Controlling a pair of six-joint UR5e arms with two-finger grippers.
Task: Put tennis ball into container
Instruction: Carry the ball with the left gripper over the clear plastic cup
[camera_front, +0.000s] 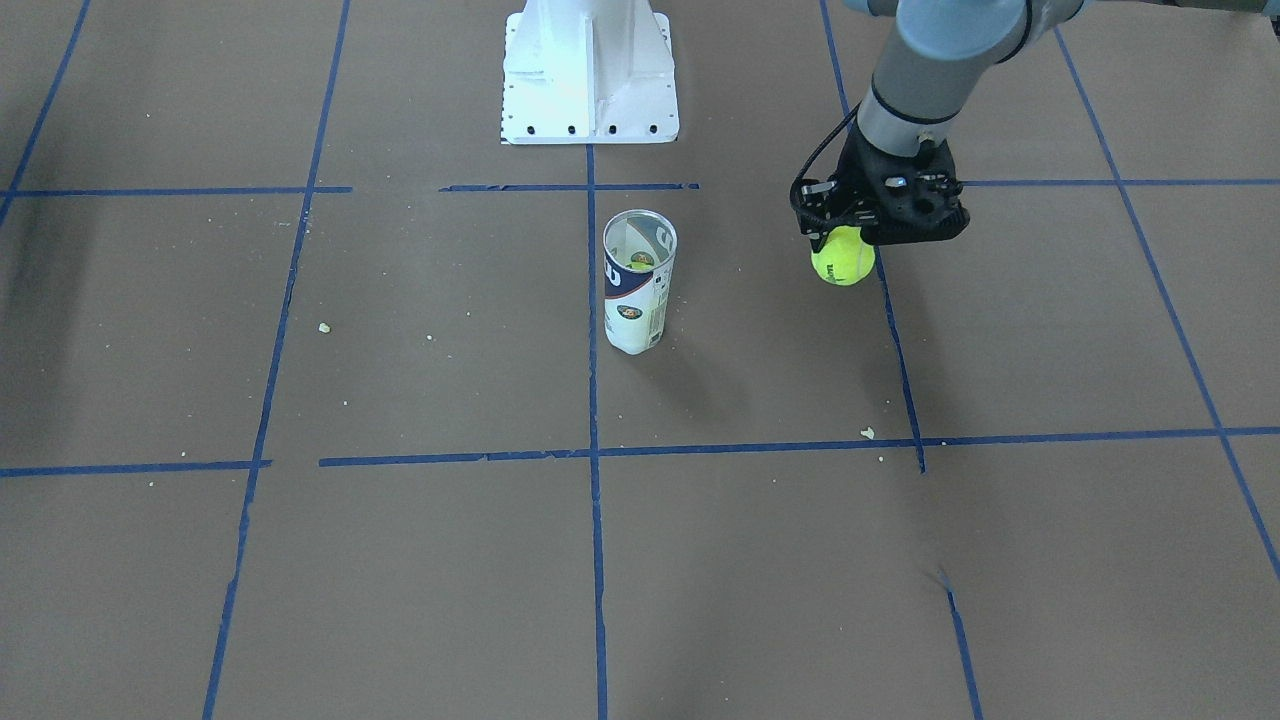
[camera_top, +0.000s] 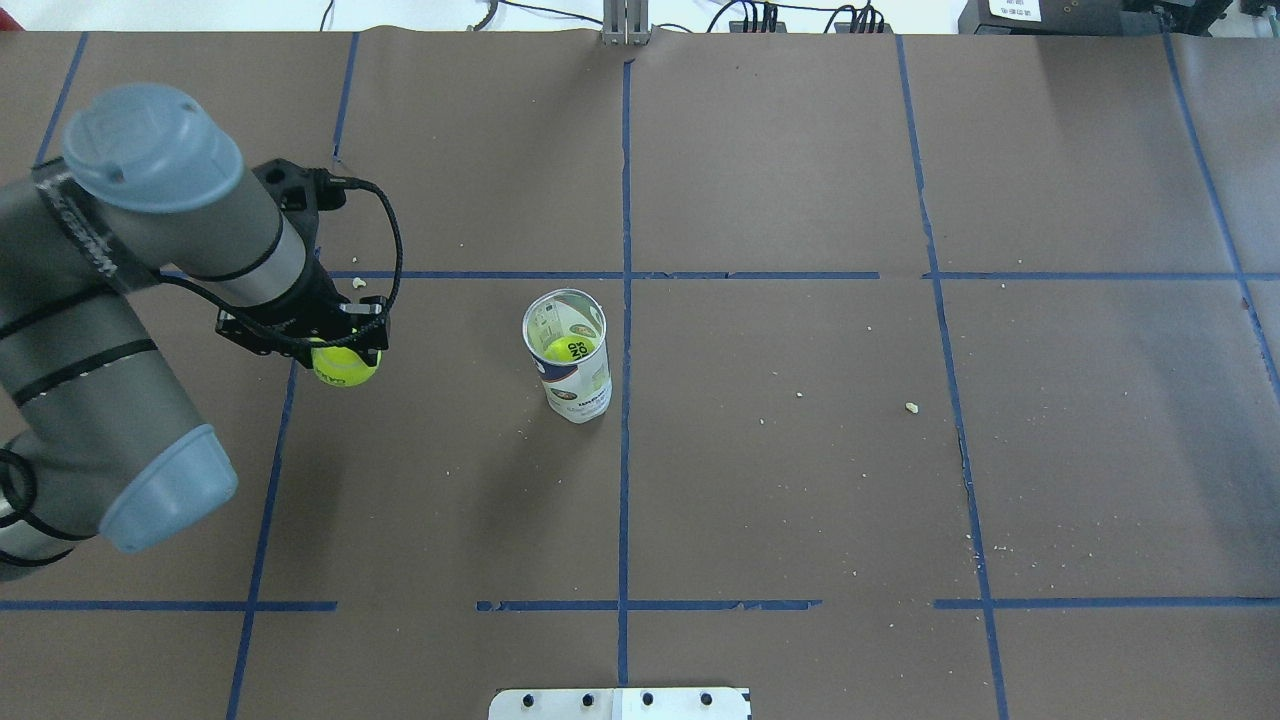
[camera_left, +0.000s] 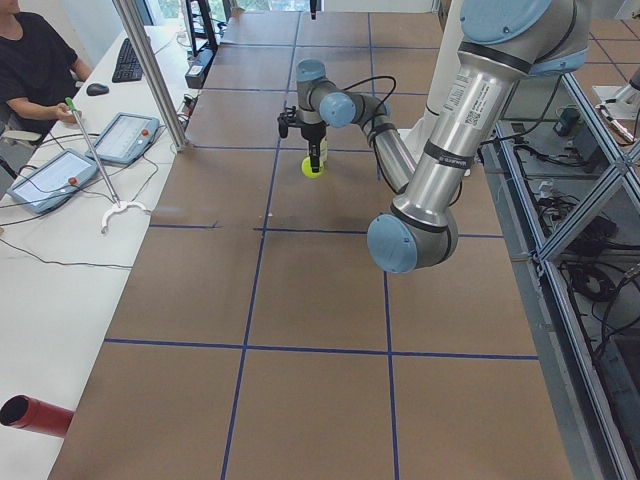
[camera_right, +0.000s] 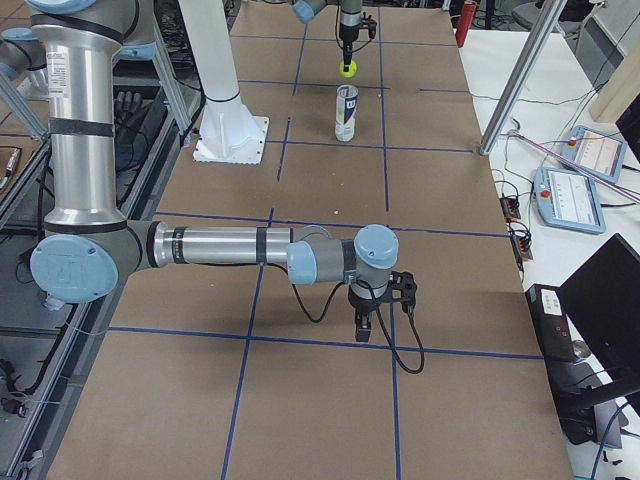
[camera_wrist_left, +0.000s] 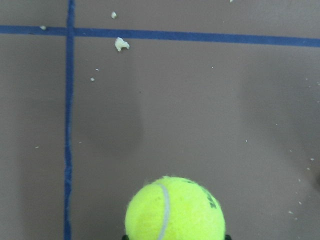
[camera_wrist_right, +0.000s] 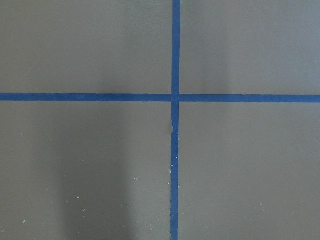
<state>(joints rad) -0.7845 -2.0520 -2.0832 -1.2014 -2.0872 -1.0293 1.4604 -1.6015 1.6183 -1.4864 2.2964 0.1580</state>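
One step looks done to us, the pickup; transport and drop are left.

Front-facing view: the left claw (camera_front: 846, 240) is clenched on the tennis ball (camera_front: 843, 262). The ball sits well apart from the container (camera_front: 638, 300), which stands upright and open-topped on the tabletop (camera_front: 420, 560).

Overhead view: same grasp, left claw (camera_top: 345, 350) around the tennis ball (camera_top: 346, 366), off to the side of the container (camera_top: 578, 385). We see another ball (camera_top: 566, 350) already inside the can, so the held one should land on top of it.

Exterior left view: the tennis ball (camera_left: 313, 168) hangs under the left arm's claw, and we judge it is clear of the tabletop. The can is mostly hidden here.

Exterior right view: the tennis ball (camera_right: 346, 68) is just beyond the container (camera_right: 346, 112), not over its mouth. The right claw (camera_right: 364, 330) hangs far away over the tabletop. We cannot tell if it is released or clenched.

Left wrist view: the tennis ball (camera_wrist_left: 175, 210) is at the bottom edge, with its shadow apart on the tabletop, so it is lifted.

Right wrist view: only tabletop and blue tape (camera_wrist_right: 175, 95), no fingers visible.

Left to do: carry the ball over the can's mouth, centre it carefully since the fit is snug, and release.
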